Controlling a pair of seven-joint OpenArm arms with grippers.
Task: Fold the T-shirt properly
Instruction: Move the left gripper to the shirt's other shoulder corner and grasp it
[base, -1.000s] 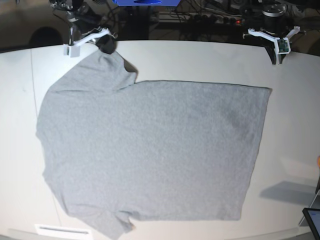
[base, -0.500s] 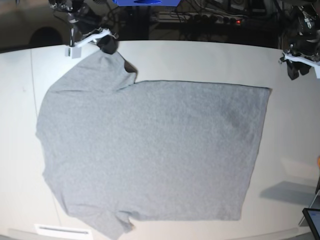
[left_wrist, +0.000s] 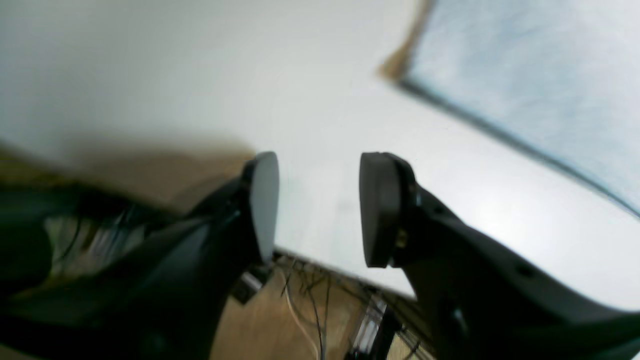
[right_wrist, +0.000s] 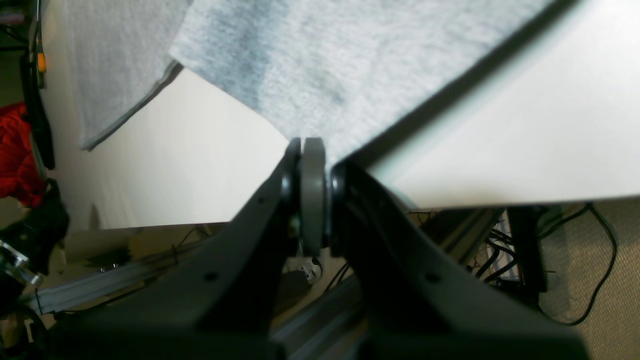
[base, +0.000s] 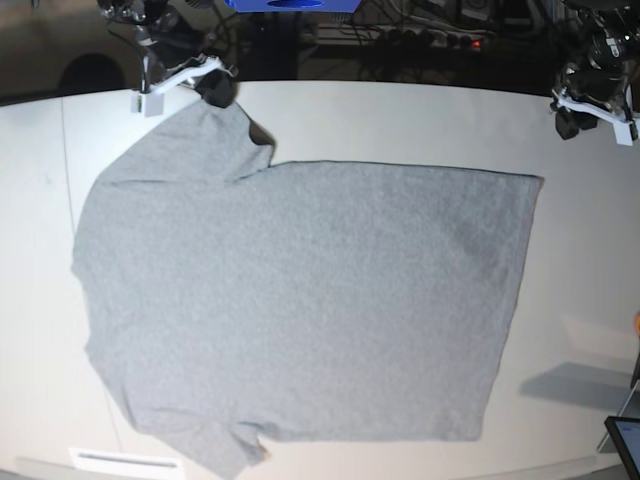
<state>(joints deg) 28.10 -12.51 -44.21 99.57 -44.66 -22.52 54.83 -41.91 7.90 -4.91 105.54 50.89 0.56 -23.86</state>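
Observation:
The heather-grey T-shirt (base: 300, 300) lies flat on the white table (base: 420, 120), plain side up, with its hem toward the right. My right gripper (base: 213, 90) is at the back left, shut on the tip of the far sleeve. In the right wrist view the grey cloth (right_wrist: 310, 60) runs down into the closed right gripper (right_wrist: 312, 150). My left gripper (base: 575, 118) hovers at the back right near the table's edge, apart from the shirt. The left wrist view shows this gripper (left_wrist: 320, 190) open, its pads (left_wrist: 265, 205) bare, with a corner of the shirt (left_wrist: 540, 75) beyond.
Cables and equipment (base: 420, 35) fill the dark space behind the table's back edge. A dark screen corner (base: 625, 440) sits at the front right, and a white strip (base: 125, 460) lies at the front left edge.
My left arm swung out to the right along the back edge, then came slightly back, and its jaws opened wider. The right gripper and the shirt stayed still.

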